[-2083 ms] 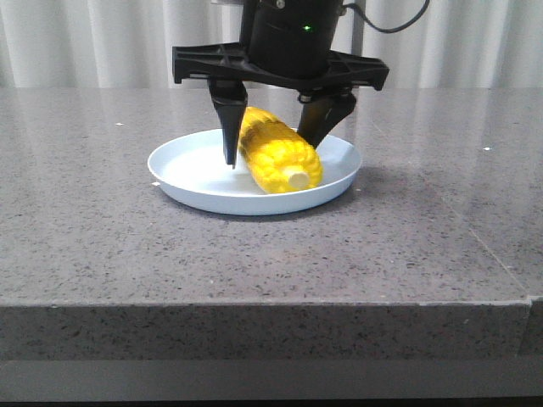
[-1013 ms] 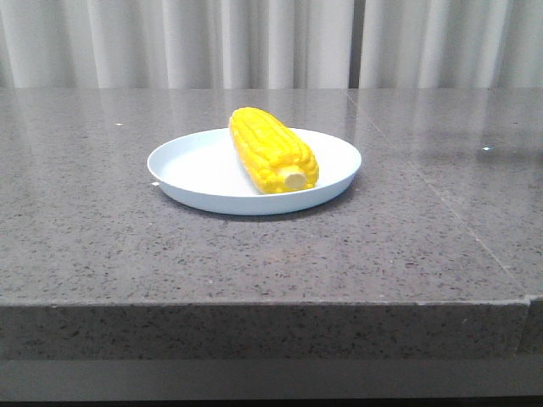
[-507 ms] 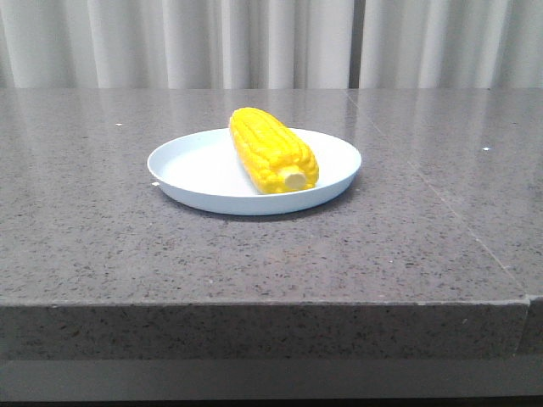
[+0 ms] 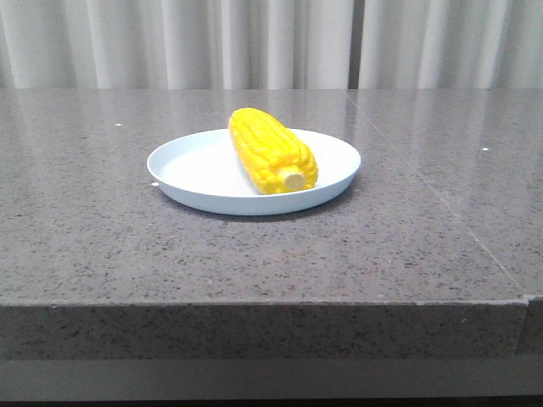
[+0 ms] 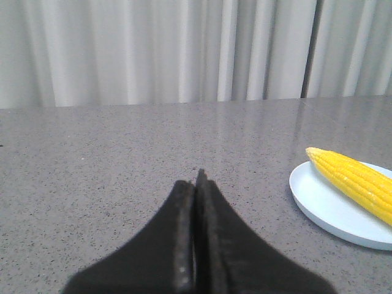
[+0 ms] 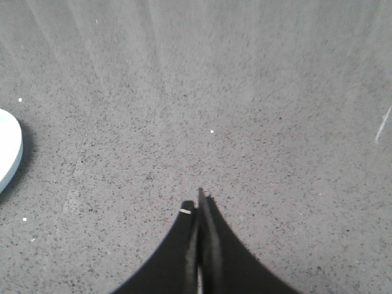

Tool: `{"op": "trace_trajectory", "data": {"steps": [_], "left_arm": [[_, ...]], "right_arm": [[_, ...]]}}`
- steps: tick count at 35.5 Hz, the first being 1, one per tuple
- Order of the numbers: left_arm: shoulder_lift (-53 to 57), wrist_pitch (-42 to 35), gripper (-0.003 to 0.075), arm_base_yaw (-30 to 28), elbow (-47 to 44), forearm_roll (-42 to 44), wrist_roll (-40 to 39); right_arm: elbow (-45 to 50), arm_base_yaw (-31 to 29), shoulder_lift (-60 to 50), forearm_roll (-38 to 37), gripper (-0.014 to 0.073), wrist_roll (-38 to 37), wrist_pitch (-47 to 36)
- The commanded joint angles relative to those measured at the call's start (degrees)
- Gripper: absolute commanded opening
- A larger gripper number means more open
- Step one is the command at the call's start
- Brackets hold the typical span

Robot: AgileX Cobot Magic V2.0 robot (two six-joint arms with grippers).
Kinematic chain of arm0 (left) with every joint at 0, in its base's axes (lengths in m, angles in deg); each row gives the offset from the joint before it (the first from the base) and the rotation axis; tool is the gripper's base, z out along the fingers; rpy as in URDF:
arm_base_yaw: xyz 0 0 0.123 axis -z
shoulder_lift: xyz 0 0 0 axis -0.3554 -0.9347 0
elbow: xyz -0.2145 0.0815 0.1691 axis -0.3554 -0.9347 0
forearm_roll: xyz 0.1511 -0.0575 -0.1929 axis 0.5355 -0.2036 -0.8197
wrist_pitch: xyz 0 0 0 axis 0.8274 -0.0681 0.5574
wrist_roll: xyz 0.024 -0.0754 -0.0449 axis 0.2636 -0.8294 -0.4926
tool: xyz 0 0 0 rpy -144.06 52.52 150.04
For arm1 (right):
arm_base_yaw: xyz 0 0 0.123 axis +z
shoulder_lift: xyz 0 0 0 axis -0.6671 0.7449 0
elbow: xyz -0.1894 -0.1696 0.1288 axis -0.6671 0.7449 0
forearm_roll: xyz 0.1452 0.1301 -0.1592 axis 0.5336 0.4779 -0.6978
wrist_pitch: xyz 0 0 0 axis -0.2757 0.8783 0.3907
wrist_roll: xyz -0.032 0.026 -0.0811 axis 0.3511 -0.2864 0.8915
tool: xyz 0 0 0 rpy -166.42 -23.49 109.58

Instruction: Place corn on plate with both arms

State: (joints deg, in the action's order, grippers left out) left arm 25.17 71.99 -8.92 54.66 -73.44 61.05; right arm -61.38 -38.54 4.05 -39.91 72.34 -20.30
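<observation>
The yellow corn (image 4: 271, 150) lies on the pale blue-white plate (image 4: 195, 174) in the middle of the table, its pale stub end towards the front. No arm shows in the front view. In the left wrist view my left gripper (image 5: 197, 180) is shut and empty above bare table, with the plate (image 5: 318, 202) and the corn (image 5: 355, 177) off to one side. In the right wrist view my right gripper (image 6: 200, 199) is shut and empty above bare table, and only the plate's edge (image 6: 9, 153) shows at the frame's side.
The grey speckled stone table (image 4: 382, 246) has its front edge (image 4: 271, 303) near the camera. Pale curtains (image 4: 254, 42) hang behind the table.
An open gripper stood around the corn on the plate a moment ago. It has since left the front view. The corn and plate have stayed in place.
</observation>
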Motion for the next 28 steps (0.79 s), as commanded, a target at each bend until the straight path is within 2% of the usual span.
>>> {"op": "trace_trajectory", "data": {"steps": [1,10,28], "left_arm": [[-0.72,-5.03,-0.0020,-0.05,1.34,-0.06,-0.38],[-0.72,-5.03,-0.0020,-0.05,1.34,-0.06,-0.38],[-0.72,-5.03,-0.0020,-0.05,1.34,-0.06,-0.38]], "right_arm": [[4.15,-0.39,-6.50,-2.17,-0.0064,0.84,-9.03],[9.30,-0.39,-16.29,-2.36,-0.0064,0.84,-14.23],[9.30,-0.39,-16.31,-2.36,-0.0064,0.84,-14.33]]}}
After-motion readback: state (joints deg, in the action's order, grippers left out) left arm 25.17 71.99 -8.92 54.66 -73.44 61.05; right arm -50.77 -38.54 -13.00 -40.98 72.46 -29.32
